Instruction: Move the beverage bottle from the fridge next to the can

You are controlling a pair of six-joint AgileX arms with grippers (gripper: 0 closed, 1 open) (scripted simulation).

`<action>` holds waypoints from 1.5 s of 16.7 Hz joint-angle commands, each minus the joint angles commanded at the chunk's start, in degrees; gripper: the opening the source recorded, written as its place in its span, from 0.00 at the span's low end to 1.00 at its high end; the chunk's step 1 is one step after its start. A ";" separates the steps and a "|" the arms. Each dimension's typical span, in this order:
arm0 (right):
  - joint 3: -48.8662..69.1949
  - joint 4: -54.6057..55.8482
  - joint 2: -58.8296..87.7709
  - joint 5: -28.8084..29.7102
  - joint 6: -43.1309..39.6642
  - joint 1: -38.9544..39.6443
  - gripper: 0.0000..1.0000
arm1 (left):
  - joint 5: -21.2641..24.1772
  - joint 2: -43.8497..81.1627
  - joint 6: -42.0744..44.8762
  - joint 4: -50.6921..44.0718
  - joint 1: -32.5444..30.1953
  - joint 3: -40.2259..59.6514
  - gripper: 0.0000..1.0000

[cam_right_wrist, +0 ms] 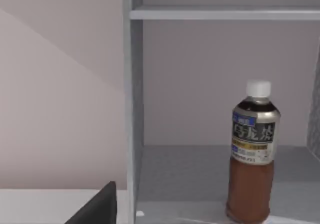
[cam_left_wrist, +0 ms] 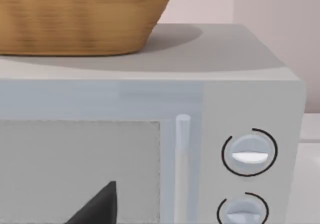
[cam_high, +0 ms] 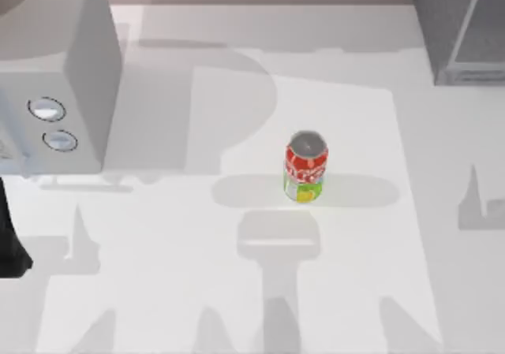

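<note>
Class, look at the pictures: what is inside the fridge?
The beverage bottle stands upright on the fridge floor, below a shelf. Whatever lies above that shelf is out of frame.

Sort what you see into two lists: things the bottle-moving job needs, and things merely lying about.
Needed for the job:
beverage bottle, standing upright inside the fridge
fridge
can, upright mid-table

Just lying about:
white box with two round knobs, at the table's left
woven basket on top of that box

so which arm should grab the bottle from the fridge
Right. Its wrist camera faces the open fridge with the bottle standing upright inside; the left one faces the microwave across the table.
</note>
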 joint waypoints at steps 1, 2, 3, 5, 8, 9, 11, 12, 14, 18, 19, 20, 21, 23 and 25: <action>2.62 3.09 5.42 -0.62 0.08 -0.63 1.00 | 0.00 0.00 0.00 0.00 0.00 0.00 1.00; 5.34 6.30 11.44 -1.26 0.16 -1.28 1.00 | 0.00 0.00 0.00 0.00 0.00 0.00 1.00; 8.14 9.60 18.00 -1.91 0.23 -1.96 1.00 | 0.00 0.00 0.00 0.00 0.00 0.00 1.00; 13.86 16.33 32.24 -3.24 0.34 -3.35 1.00 | 0.00 0.00 0.00 0.00 0.00 0.00 1.00; 22.35 26.34 54.05 -5.12 0.44 -5.48 1.00 | 0.00 0.00 0.00 0.00 0.00 0.00 1.00; 25.06 29.52 60.83 -5.70 0.45 -6.17 1.00 | 0.00 0.00 0.00 0.00 0.00 0.00 1.00; 30.10 35.44 72.82 -6.73 0.45 -7.49 1.00 | 0.00 0.00 0.00 0.00 0.00 0.00 1.00; 32.39 38.13 77.94 -7.20 0.44 -8.09 1.00 | 0.00 0.00 0.00 0.00 0.00 0.00 1.00; 36.37 42.81 86.38 -8.01 0.43 -9.13 1.00 | 0.00 0.00 0.00 0.00 0.00 0.00 1.00; 41.24 48.53 96.01 -9.02 0.39 -10.38 1.00 | 0.00 0.00 0.00 0.00 0.00 0.00 1.00; 41.70 49.07 96.88 -9.12 0.39 -10.49 1.00 | 0.00 0.00 0.00 0.00 0.00 0.00 1.00; 41.84 49.24 97.17 -9.15 0.39 -10.53 1.00 | 0.00 0.00 0.00 0.00 0.00 0.00 1.00; 41.84 49.24 97.17 -9.15 0.39 -10.53 1.00 | 0.00 0.00 0.00 0.00 0.00 0.00 1.00; 41.84 49.24 97.17 -9.15 0.39 -10.53 1.00 | 0.00 0.00 0.00 0.00 0.00 0.00 1.00; 41.76 49.04 97.13 -9.05 0.38 -10.22 1.00 | 0.00 0.00 0.00 0.00 0.00 0.00 1.00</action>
